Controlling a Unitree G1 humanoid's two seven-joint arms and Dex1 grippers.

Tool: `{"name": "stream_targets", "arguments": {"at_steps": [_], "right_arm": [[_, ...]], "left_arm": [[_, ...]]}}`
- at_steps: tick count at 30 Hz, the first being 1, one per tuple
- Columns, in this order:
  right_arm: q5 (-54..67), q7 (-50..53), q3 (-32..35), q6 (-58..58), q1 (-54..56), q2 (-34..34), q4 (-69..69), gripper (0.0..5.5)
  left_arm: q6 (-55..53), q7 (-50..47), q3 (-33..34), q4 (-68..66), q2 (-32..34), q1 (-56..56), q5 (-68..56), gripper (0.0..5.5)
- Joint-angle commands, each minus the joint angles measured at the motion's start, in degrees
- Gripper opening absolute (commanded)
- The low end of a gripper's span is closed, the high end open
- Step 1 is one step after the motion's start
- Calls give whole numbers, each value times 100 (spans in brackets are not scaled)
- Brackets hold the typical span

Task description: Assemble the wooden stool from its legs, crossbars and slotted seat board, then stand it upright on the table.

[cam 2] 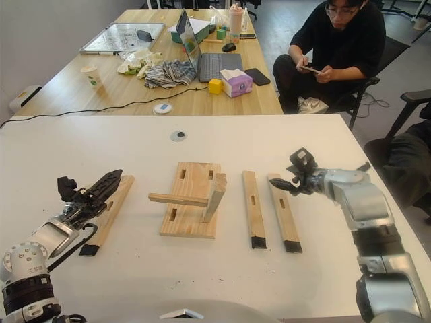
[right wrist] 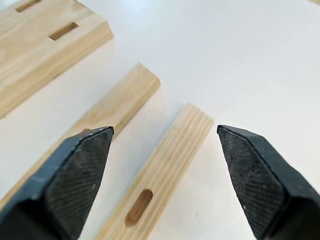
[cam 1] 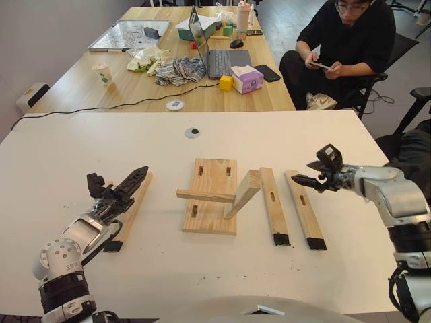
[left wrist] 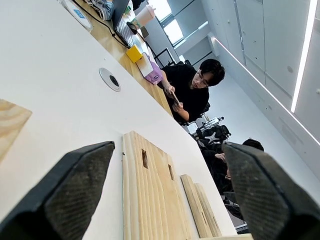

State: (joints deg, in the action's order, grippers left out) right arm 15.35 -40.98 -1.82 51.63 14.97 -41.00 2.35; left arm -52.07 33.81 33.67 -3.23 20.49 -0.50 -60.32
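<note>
Right gripper [cam 1: 303, 175] spread above the outer leg [cam 1: 304, 210]; closing off-centre may skew it against the neighbouring leg [cam 1: 273, 205]. Left gripper [cam 1: 118, 180] likewise spread.

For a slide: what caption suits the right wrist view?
Open right gripper above a slotted leg, second leg alongside, on white table.

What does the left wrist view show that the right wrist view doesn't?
Left wrist alone: left gripper with jaws open, the table grommet, the yellow block beyond it. Right wrist alone: right gripper, jaws open over the end of the outer leg, its slot close up. Shared: slotted seat board, both loose legs, the white table.
</note>
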Motion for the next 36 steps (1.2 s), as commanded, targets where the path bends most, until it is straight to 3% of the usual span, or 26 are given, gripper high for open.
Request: {"name": "stream_targets", "arguments": {"at_steps": [1,10,14,19,22,27,30,33,36], "right_arm": [[183,332,241,619,-404,184,582,383],[93,726,-33,894,-1283,289,629,383],[28,831,-186,792,-1463,256,710,313],[-188,990,-334,769,-1463,98,871,229],[-382,1104,-318,542,-1367,46,658,206],[-520,1684,216,69,-765,449,235,206],[-445,1960,563,-567,-124,803,-87,205],[-51,1373,620,-1783,757,1210,-296,205],[675,-21,619,-2999,1622,1644,-623,205]], "left_arm": [[71,-122,89,180,-23,-166,-76,398],[42,-248,64,438,-75,-307,-214,398],[-74,-349,58,449,-13,-266,-321,398],[1080,-477,-951,978,451,-359,1528,398],[1783,-492,-1406,1168,741,-183,2457,398],[2792,-846,-1155,1111,692,441,2953,398],[2768,-763,-1106,1262,755,632,2786,398],[2342,-594,-1068,1474,776,1119,2117,398],[1742,-97,-1111,1479,838,1859,1088,398]]}}
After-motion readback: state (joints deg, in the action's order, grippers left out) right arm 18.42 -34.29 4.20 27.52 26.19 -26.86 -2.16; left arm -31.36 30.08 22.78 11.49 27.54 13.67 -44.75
